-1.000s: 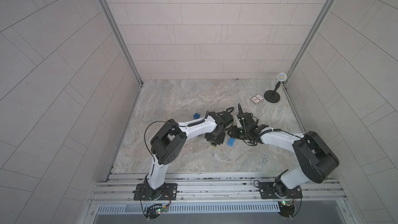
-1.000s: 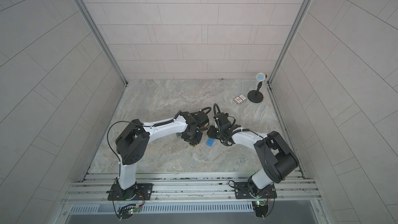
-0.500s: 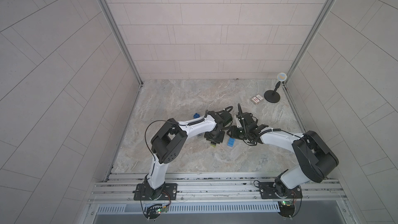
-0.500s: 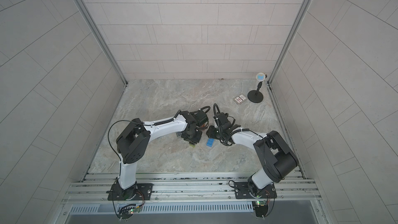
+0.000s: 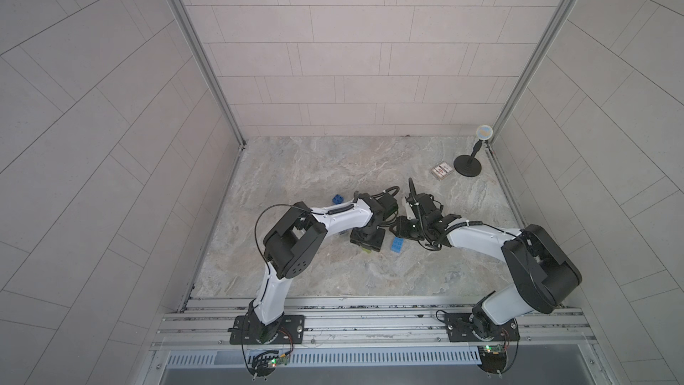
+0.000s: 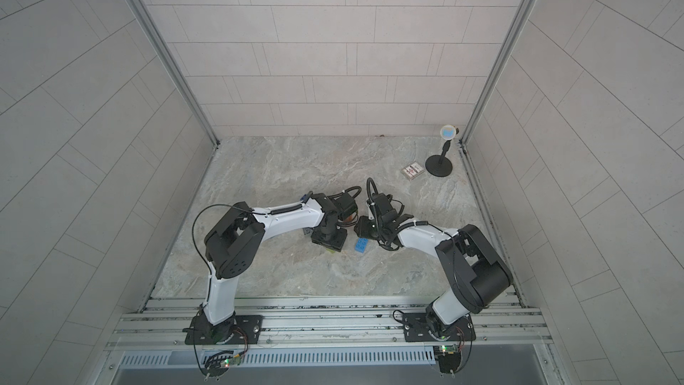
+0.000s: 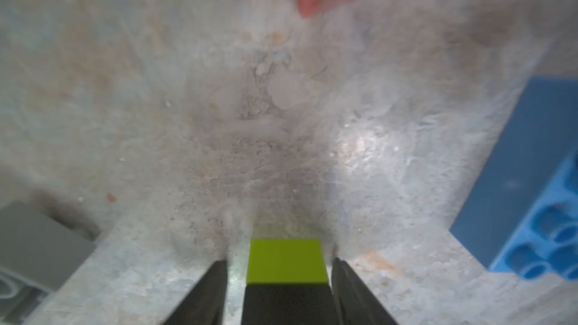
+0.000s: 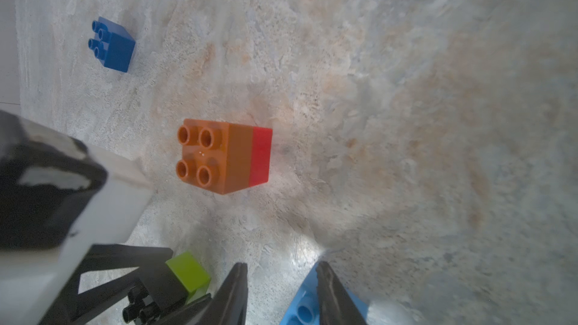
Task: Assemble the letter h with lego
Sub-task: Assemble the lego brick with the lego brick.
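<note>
A lime brick (image 7: 286, 261) joined to a black brick (image 7: 287, 304) lies on the floor between the fingers of my left gripper (image 7: 280, 273). The jaws are open, with a thin gap on each side. In both top views that gripper (image 5: 366, 242) points down over the piece. My right gripper (image 8: 281, 282) is open over bare floor, and the longer light blue brick (image 8: 300, 304) lies against one finger. Beyond it lies an orange brick joined to a red one (image 8: 225, 157), and a blue brick (image 8: 112, 45) farther off. A grey brick (image 7: 37, 245) lies beside the left gripper.
The light blue brick (image 5: 397, 245) lies between the two grippers. The blue brick (image 5: 337, 199) sits behind the left forearm. A red-and-white patterned box (image 5: 441, 170) and a black round-based stand (image 5: 467, 164) are at the back right corner. Tiled walls enclose the floor.
My left gripper's jaws have opened off the lime-and-black piece. Both arms have stayed almost where they were.
</note>
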Motion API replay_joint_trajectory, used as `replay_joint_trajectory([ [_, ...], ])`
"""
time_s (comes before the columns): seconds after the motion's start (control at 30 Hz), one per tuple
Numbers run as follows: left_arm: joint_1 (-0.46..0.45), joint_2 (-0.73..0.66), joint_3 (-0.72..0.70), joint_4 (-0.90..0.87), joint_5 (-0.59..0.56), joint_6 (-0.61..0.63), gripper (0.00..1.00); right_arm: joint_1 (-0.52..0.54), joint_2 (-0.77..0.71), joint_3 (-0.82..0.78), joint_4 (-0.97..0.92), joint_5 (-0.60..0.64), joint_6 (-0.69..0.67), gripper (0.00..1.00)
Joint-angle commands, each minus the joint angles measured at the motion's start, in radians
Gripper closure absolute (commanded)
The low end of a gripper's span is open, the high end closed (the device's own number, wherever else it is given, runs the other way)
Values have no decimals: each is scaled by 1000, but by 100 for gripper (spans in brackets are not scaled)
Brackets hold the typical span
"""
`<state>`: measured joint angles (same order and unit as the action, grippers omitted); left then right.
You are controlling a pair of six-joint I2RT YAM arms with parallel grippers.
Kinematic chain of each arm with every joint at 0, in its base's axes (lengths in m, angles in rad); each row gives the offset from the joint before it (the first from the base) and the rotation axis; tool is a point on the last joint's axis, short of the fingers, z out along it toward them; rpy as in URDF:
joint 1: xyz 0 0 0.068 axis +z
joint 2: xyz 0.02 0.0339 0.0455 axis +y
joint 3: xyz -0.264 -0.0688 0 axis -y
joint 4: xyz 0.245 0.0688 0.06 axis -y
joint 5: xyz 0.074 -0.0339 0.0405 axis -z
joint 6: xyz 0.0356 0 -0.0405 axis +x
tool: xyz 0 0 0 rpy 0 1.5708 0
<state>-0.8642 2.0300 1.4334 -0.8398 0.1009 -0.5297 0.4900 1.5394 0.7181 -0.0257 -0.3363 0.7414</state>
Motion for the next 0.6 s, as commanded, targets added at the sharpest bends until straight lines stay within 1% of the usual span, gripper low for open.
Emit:
replay_joint_trajectory([
  [0.0, 4, -21, 27, -36, -34, 7, 29, -2, 11, 11, -2, -1, 5, 60],
  [0.13, 8, -67, 69, -56, -42, 6, 22, -1, 9, 9, 0, -2, 4, 60],
  [0.27, 10, -130, 87, -62, -20, -3, 22, -1, 7, 9, -1, -3, 4, 60],
  [0.3, 10, -141, 86, -65, -16, -3, 26, -1, 8, 8, 0, -3, 4, 60],
  [0.43, 10, -175, 70, -77, -23, -12, 63, -2, 7, 7, -1, -2, 4, 60],
  [0.57, 10, -181, 40, -54, -20, -27, 91, -1, 9, 9, 0, -2, 5, 60],
])
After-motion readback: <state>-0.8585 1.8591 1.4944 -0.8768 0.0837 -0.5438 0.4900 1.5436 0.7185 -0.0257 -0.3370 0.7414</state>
